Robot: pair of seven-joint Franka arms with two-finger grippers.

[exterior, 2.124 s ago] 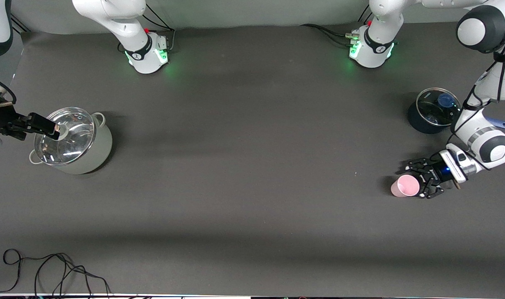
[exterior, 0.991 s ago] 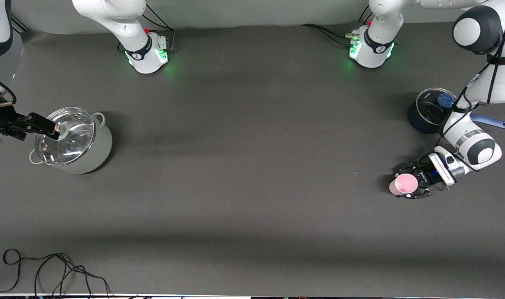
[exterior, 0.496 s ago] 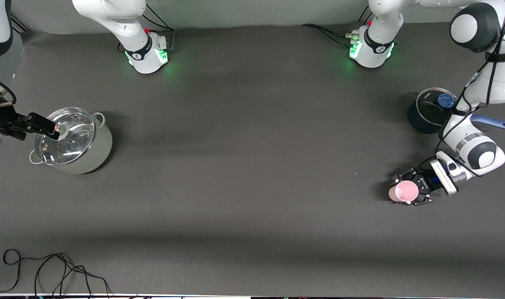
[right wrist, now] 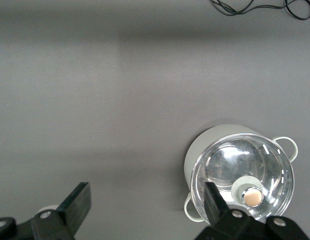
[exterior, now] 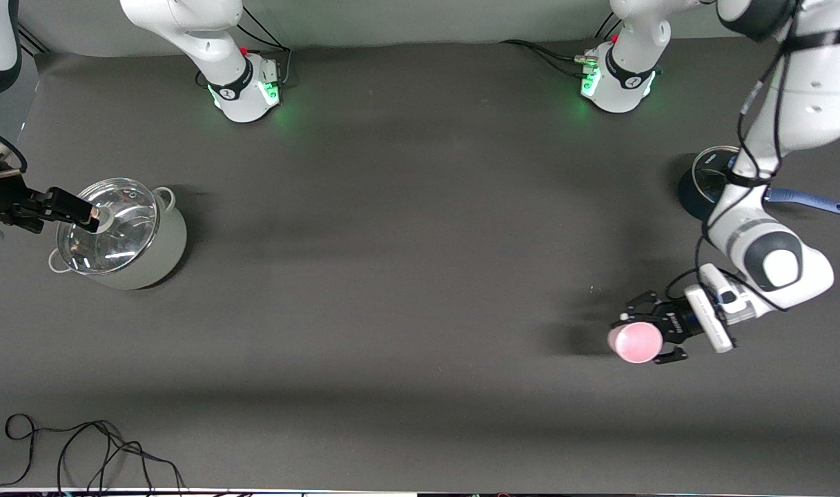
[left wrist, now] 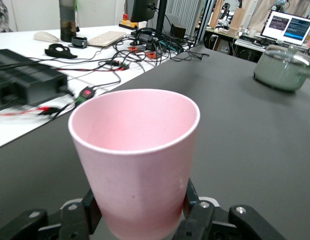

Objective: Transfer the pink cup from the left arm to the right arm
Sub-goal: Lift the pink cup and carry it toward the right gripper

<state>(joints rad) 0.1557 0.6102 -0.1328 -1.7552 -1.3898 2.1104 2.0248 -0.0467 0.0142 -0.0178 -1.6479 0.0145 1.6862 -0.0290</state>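
left gripper [exterior: 642, 333] pinches the pink cup [exterior: 634, 342] between its spidery black fingers [left wrist: 197, 220], clamped around the lower part of the cup's wall. the cup hangs in the air, tipped so that its open mouth faces the front camera, over bare table toward the left arm's end. a dark shadow lies on the mat just beside it, which suggests the cup is off the surface.

right gripper [exterior: 81, 211] hangs over the grey lidded pot [exterior: 126, 238] at the right arm's end of the table, its straight bar fingers [right wrist: 77, 205] spread wide with nothing between them. this arm waits.

by my reading, the pickup is done and the handover is not: the two grippers are well apart, with nearly the whole table between them. what is left is to bring both toward the middle, have the right gripper close on the cup, and then let the left one release.

the dark mat [exterior: 406, 228] between the arms is wide and open. a dark pot with a blue handle [exterior: 720, 185] sits near the left arm's forearm, farther from the front camera than the cup. a loose black cable [exterior: 88, 449] lies near the table edge closest to the front camera, at the right arm's end.
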